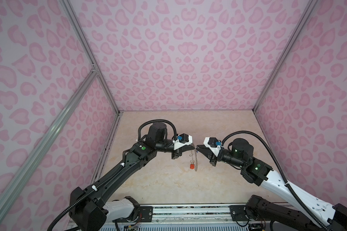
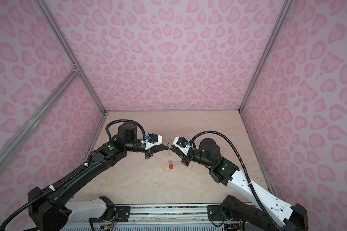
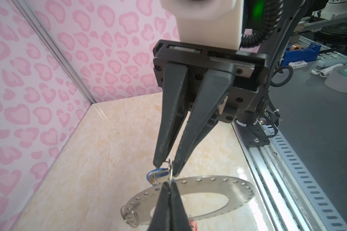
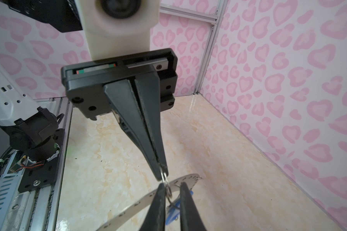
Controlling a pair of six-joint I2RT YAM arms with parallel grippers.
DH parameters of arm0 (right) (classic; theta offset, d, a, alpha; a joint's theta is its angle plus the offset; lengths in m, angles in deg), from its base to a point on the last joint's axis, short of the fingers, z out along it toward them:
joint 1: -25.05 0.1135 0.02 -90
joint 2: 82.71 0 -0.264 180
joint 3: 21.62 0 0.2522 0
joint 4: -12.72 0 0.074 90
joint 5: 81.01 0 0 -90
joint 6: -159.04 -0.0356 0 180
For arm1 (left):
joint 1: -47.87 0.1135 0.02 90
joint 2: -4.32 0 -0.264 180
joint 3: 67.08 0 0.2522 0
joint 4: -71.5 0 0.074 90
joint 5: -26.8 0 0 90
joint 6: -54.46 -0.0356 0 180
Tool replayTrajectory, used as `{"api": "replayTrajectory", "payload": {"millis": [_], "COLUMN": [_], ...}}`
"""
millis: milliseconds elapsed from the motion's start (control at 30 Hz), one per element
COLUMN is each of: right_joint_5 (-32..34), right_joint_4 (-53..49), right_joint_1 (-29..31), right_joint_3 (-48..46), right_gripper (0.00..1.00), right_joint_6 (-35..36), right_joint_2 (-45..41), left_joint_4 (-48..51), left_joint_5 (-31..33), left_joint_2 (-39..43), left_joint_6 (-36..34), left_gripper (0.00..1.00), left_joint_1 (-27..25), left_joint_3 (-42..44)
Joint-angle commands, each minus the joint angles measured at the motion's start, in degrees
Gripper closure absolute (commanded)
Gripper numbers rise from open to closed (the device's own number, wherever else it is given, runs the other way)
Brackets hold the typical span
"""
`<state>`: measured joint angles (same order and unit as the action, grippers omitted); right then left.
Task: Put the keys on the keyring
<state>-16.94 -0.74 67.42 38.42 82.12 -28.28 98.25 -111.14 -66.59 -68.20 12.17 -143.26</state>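
Both grippers meet tip to tip above the table. My left gripper [image 1: 193, 147] [image 3: 169, 185] [image 4: 163, 173] is shut on a thin wire loop at the rim of the keyring [image 3: 218, 186] [image 4: 136, 204]. This grey holed disc hangs edge-on under the tips in both top views [image 1: 196, 161] [image 2: 170, 158]. The red-tagged key [image 1: 191, 166] [image 2: 170, 166] [image 3: 193, 224] dangles from the disc. My right gripper [image 1: 198, 148] [image 3: 167, 167] [image 4: 173, 186] has a narrow gap between its fingers. In that gap is the blue-tagged key's wire ring.
The beige marbled table [image 1: 168, 184] lies below, boxed in by pink patterned walls. A metal rail [image 1: 188, 210] runs along the front edge. Another wire loop [image 3: 131, 217] sits on the disc's rim. A blue tape dispenser [image 3: 302, 52] lies outside the rail.
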Motion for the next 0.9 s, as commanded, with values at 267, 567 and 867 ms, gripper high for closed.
{"api": "replayTrajectory", "payload": {"millis": [267, 567, 867], "right_joint_5": [-1.94, -1.40, -3.35], "right_joint_4": [-1.17, -13.14, -17.84], "right_joint_1": [0.08, -0.45, -0.62], "right_joint_3": [1.30, 6.93, 10.73], "right_gripper": [1.00, 1.00, 1.00], "right_joint_6": [0.89, 3.54, 3.51], "right_joint_2": [0.28, 1.58, 3.29], "left_joint_4": [0.20, 5.69, 7.87], "left_joint_5": [-0.40, 9.01, 15.86], "left_joint_2": [0.43, 2.17, 3.86], "left_joint_6": [-1.68, -7.76, -14.59], "left_gripper": [0.97, 0.73, 0.72], "left_joint_1": [0.03, -0.84, -5.09], "left_joint_3": [-0.34, -2.81, -4.07]}}
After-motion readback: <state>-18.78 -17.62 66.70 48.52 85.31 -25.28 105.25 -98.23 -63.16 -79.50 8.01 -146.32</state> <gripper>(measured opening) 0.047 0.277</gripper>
